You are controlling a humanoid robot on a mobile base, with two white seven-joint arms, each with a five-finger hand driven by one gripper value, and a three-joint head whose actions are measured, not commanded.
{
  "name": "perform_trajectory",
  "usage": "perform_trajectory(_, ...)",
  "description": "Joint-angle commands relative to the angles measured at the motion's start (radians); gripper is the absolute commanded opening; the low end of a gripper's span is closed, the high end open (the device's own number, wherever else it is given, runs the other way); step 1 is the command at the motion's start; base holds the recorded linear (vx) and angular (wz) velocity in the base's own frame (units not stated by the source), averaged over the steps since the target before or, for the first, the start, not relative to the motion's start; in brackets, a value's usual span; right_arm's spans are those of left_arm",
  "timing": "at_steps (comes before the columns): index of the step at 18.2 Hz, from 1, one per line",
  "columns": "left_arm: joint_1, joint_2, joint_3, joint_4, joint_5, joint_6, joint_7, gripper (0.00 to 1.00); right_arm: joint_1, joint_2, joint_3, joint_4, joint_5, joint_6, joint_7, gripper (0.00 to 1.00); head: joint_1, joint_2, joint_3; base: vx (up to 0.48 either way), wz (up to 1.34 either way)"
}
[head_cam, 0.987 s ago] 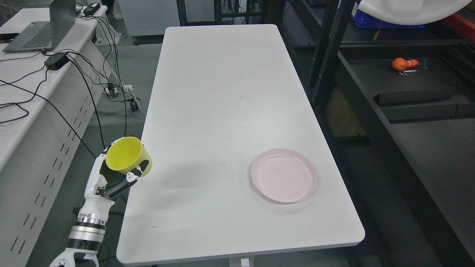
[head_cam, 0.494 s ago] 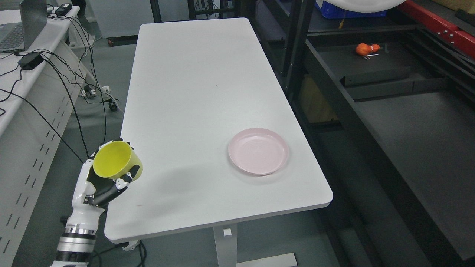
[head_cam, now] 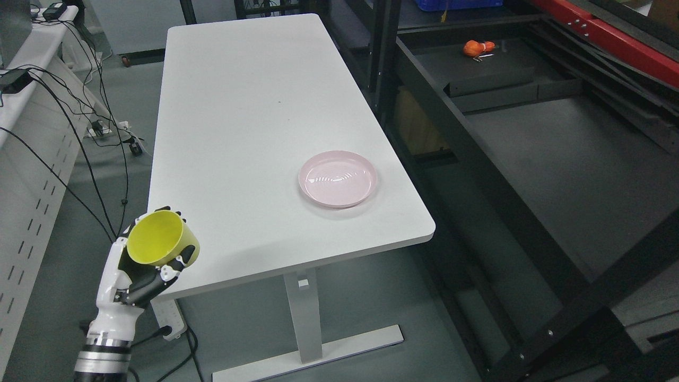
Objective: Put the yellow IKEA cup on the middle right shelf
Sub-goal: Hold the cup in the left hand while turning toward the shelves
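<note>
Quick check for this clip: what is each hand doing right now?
Left hand: fingers closed around the yellow cup, held up beside the table's near left corner.
Right hand: not in view.

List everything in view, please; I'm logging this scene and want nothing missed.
cup: 1, yellow, held at the table's near left corner
plate: 1, pink, near right part of the table
table: 1, white, centre
shelving: 1, black, right
orange object: 1, far on the shelving
cables: several, black, left, by a desk
left hand: 1, white and black, lower left, grasping the cup
</note>
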Motion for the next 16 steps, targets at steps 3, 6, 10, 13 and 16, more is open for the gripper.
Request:
perform_trajectory(3, 0.038, 0.017, -0.039, -0.02, 0.0, -0.053, 0.0, 0.01, 0.014, -0.017, 0.017, 0.0, -0.025, 0.001, 0.001, 0.99, 0.0, 0.0, 0.0, -0.271, -0.21)
perform_trajectory(6, 0.046, 0.017, -0.047, -0.021, 0.0, -0.056, 0.0, 0.01, 0.014, -0.017, 0.017, 0.0, -0.025, 0.001, 0.001, 0.99, 0.0, 0.0, 0.0, -0.279, -0.43)
perform_trajectory(10, 0.054, 0.017, -0.062, -0.018, 0.0, -0.05, 0.0, 0.01, 0.014, -0.017, 0.017, 0.0, -0.025, 0.001, 0.001, 0.99, 0.0, 0.0, 0.0, -0.287, -0.74)
perform_trajectory(13, 0.062, 0.017, -0.09, -0.016, 0.005, -0.054, 0.0, 0.01, 0.014, -0.017, 0.017, 0.0, -0.025, 0.001, 0.001, 0.99, 0.0, 0.0, 0.0, -0.259, -0.97)
perform_trajectory(16, 0.066, 0.017, -0.11, -0.018, 0.037, -0.051, 0.0, 0.01, 0.014, -0.017, 0.017, 0.0, -0.025, 0.001, 0.001, 0.99, 0.0, 0.0, 0.0, -0.259, -1.07)
